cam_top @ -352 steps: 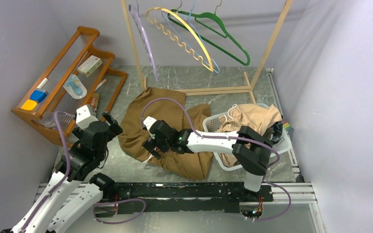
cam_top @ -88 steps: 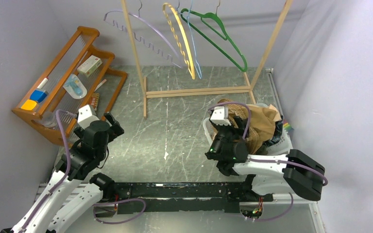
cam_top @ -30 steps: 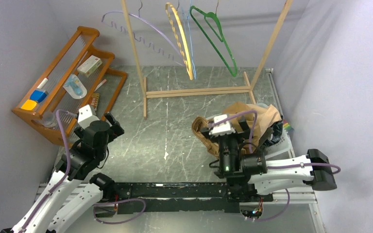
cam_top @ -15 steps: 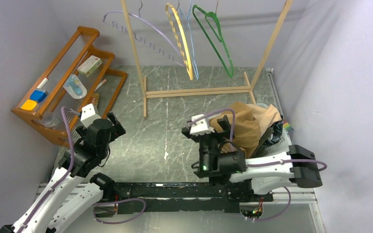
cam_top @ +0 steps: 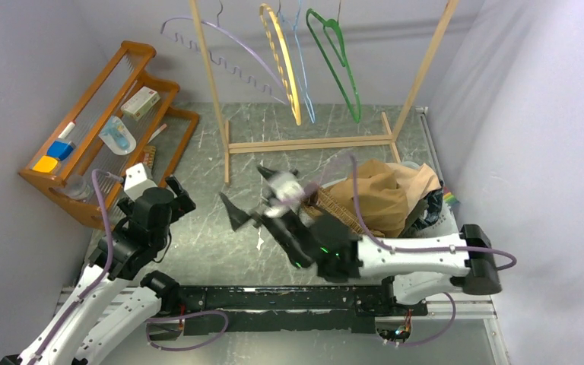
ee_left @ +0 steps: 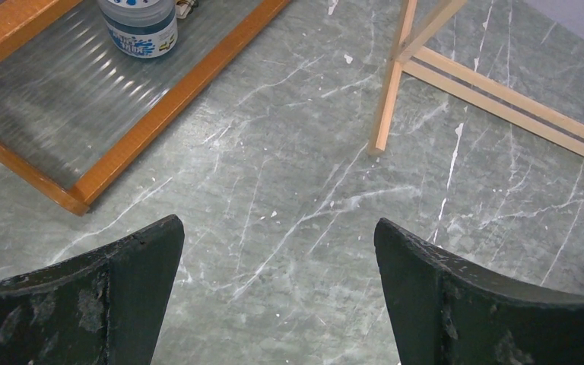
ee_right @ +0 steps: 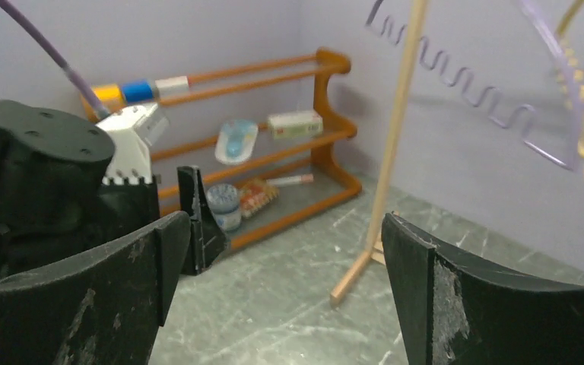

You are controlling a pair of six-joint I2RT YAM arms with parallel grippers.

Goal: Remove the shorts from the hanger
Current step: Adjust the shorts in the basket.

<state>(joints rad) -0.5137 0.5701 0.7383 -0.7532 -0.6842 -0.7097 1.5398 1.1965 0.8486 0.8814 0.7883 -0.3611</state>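
The shorts [cam_top: 384, 194] lie heaped, tan-brown cloth on top, in the white basket [cam_top: 447, 224] at the table's right side (something dark peeks out beside them). The hangers [cam_top: 285, 67] on the wooden rack [cam_top: 211, 84] hang bare. The right gripper [cam_top: 252, 194], blurred, hovers mid-table with its jaws spread wide and empty. The left gripper [cam_top: 176, 194], near the orange shelf [cam_top: 138, 52], gapes too.

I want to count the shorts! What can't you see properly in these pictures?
Top view: the tan shorts cover whatever else lies in the basket.
Top view: the right gripper is smeared by motion blur.
Top view: the green hanger has its hook cut off by the top edge.
Both wrist views: the basket is out of frame.
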